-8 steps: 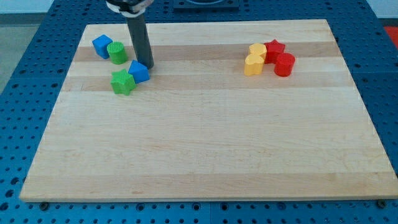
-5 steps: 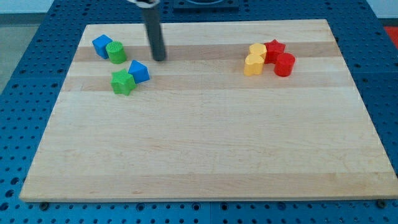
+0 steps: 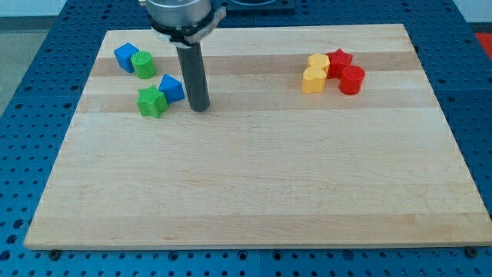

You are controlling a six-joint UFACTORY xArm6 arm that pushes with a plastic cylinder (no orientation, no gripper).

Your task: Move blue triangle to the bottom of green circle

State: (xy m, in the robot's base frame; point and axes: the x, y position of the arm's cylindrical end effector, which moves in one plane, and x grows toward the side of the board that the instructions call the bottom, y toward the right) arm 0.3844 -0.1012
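Hiding little, my tip just right of blue triangle.

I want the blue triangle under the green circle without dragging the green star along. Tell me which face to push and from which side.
Push the blue triangle on its face toward the view's right, moving it leftward. My tip already stands just right of it. The green star touches its lower left, so a straight leftward push would likely drag it; aim slightly upward, toward the spot below the green circle.

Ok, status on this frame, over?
My tip just right of blue triangle. Triangle below-right of green circle. Green star touching triangle's left.
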